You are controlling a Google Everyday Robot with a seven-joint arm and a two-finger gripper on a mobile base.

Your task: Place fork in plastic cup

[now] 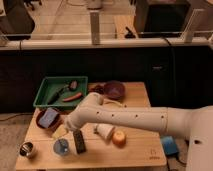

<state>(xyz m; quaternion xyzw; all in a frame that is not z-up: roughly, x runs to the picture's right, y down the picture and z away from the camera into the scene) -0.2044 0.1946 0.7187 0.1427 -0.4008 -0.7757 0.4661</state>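
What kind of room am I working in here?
Probably an office or lab test area: a wooden table of props, a green bin, a railed partition. The hand hangs over the plastic cup.

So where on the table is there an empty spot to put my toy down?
The bare wood along the right side, between the orange thing and the table's right edge, looks free. The left is crowded: metal cup, plastic cup, black block, green tray. The gripper hangs above the plastic cup.
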